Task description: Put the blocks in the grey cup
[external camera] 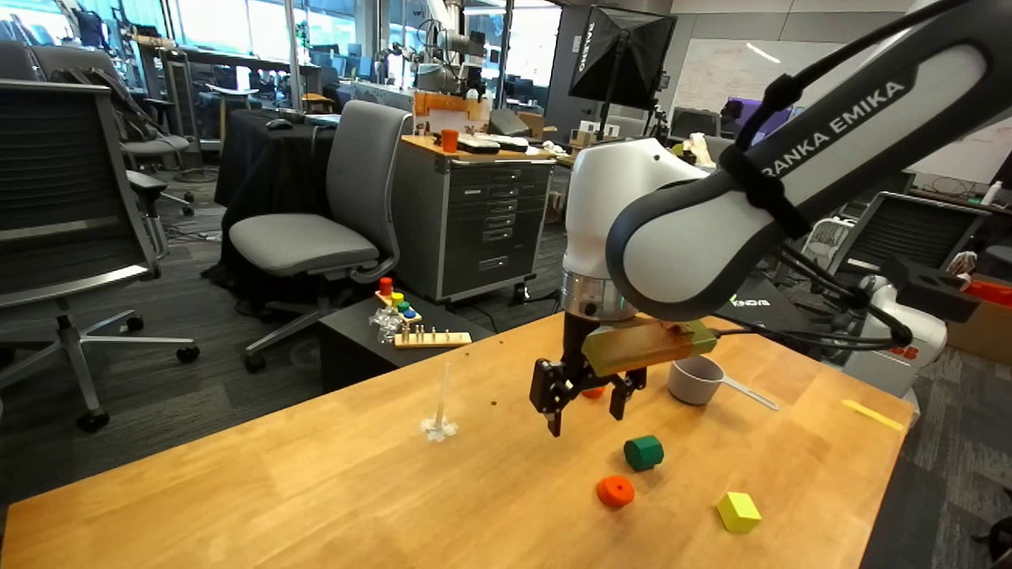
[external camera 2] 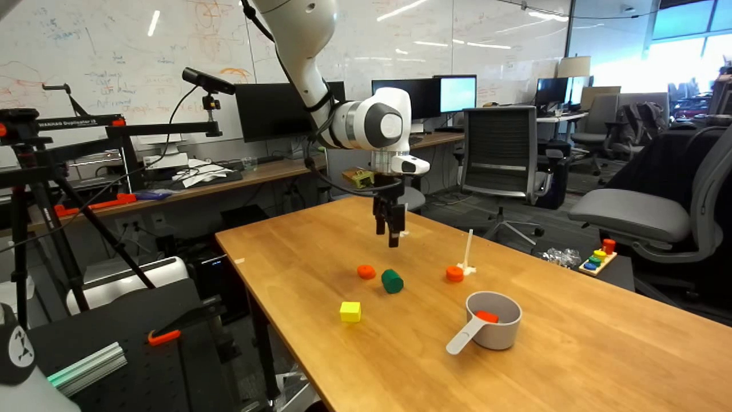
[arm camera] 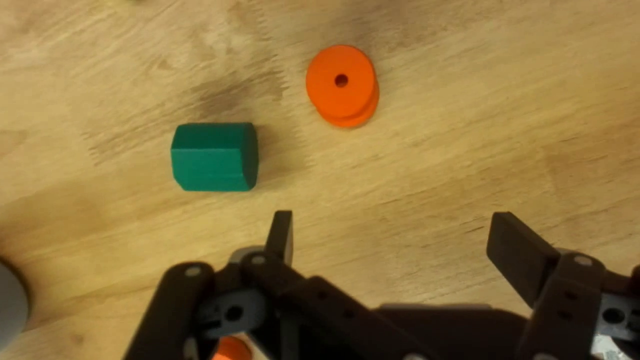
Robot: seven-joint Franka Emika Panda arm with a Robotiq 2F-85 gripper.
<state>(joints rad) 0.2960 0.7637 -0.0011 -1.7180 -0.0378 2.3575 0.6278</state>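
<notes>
The grey cup (external camera: 689,387) is a handled round cup on the table; it also shows in an exterior view (external camera 2: 503,336), with a red block (external camera 2: 486,316) inside, and partly at the left edge of the wrist view (arm camera: 10,305). A green block (external camera: 643,453) (external camera 2: 392,281) (arm camera: 215,157) lies on its side. An orange round block (external camera: 615,491) (external camera 2: 366,272) (arm camera: 341,85) lies near it. A yellow block (external camera: 738,512) (external camera 2: 350,312) sits apart. Another orange block (external camera 2: 454,273) (arm camera: 232,349) lies partly behind the gripper in an exterior view (external camera: 593,392). My gripper (external camera: 587,423) (external camera 2: 387,237) (arm camera: 390,235) is open and empty above the table.
A thin white stick (external camera: 443,395) stands upright on a taped base; a stick (external camera 2: 468,249) also stands beside an orange block. The cup's handle (external camera: 751,393) sticks out over the table (external camera: 277,474). Yellow tape (external camera: 872,415) lies near a table edge.
</notes>
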